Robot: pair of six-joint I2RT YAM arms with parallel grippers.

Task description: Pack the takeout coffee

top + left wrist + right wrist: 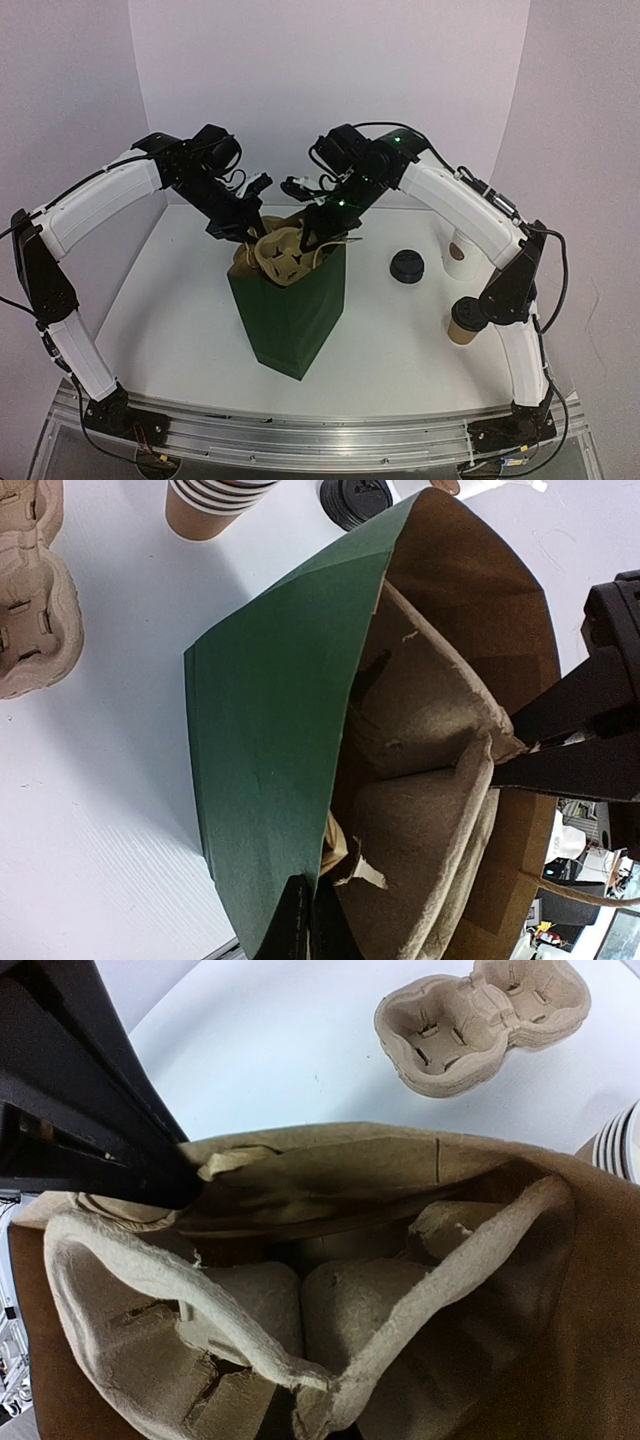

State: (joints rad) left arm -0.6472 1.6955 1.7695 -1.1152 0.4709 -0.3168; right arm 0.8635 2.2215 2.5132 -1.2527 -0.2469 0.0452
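Though open-topped, bag (290,320) full of carrier (283,252)

One carrier (283,253) in bag (290,322), lids (407,266) right.

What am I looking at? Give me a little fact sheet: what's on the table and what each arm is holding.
bag: green bag, upright, mouth open
in the bag: cup carrier, top poking out
left gripper: shut on the bag's rim
right gripper: shut on the carrier's edge
on the right arm's side: black lid, white cup, stack of brown cups
spare carriers: stacked on the table
lidded coffee cup: at the right of the table
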